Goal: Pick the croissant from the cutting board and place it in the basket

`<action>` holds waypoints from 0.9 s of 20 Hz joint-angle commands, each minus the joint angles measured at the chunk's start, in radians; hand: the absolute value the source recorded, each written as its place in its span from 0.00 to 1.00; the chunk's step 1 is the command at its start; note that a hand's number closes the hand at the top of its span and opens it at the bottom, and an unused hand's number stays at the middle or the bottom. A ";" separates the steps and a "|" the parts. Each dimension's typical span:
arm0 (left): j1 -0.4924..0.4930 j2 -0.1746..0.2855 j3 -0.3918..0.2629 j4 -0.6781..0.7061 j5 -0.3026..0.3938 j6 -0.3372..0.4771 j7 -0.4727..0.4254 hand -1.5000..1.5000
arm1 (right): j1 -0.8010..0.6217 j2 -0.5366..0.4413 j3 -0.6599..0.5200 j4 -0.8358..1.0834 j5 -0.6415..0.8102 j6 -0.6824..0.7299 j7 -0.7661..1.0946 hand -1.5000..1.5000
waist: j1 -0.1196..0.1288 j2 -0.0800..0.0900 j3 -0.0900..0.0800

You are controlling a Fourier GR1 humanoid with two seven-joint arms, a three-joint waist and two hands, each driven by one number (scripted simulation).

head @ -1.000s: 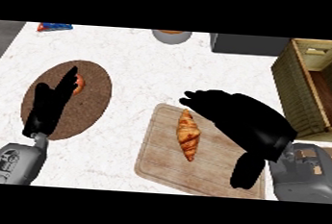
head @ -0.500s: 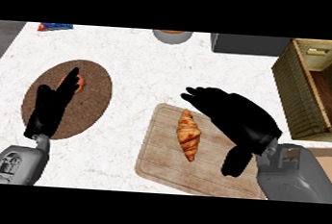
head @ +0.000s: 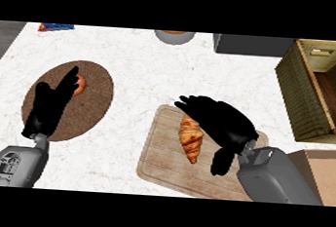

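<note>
1. The croissant (head: pixel 191 140) is seen lying lengthwise on the cutting board (head: pixel 160 168), towards the board's upper middle, with its lower tip pointed at the view's bottom edge.
2. Its upper end is covered by the right hand (head: pixel 226 123), which is held over the board from the right side.
3. The right hand's fingers (head: pixel 191 104) are stretched out and only slightly bent across the croissant's top. The thumb (head: pixel 221 162) is spread well apart from them and points downward beside the croissant's right flank. Nothing is clasped by this hand, and whether the croissant is touched by the fingers cannot be told.
4. The cutting board is laid on the white marbled counter (head: pixel 138 55), a little tilted, and its right corner is hidden under the grey right forearm.
5. The basket (head: pixel 291 84) is placed at the right edge of the view, well apart from the croissant, with its woven wall turned towards the board.
6. A brown plate (head: pixel 92 106) is set on the counter to the left of the board.
7. The left hand (head: pixel 50 107) is held over that plate with its fingers straight and together, and nothing is gripped by it.
8. An orange thing (head: pixel 81 85) on the plate is partly hidden by the left hand's fingertips and cannot be identified.
9. A bowl (head: pixel 174 36) and a dark grey box (head: pixel 250 45) are cut off by the view's top edge.
</note>
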State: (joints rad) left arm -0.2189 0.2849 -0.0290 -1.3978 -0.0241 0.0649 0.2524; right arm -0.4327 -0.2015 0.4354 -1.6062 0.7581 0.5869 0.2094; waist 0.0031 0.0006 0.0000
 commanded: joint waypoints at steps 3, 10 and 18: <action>-0.009 -0.013 0.037 -0.008 -0.005 -0.041 0.013 0.50 | 0.041 0.010 -0.006 0.063 0.097 -0.060 -0.116 0.00 | -0.002 -0.001 0.000; 0.007 -0.053 0.028 -0.046 -0.050 -0.034 0.033 0.50 | -0.010 0.118 -0.022 0.193 0.168 -0.084 -0.132 0.00 | -0.001 -0.001 0.000; -0.078 -0.049 0.096 0.134 -0.065 -0.060 -0.062 0.50 | 0.023 0.147 -0.024 0.284 0.250 -0.149 -0.190 0.00 | -0.005 0.001 0.000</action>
State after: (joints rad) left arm -0.2270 0.2266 0.0251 -1.3780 -0.0927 0.0274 0.2311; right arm -0.4195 -0.0778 0.4056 -1.3551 0.9722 0.4508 0.0218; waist 0.0013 0.0000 0.0000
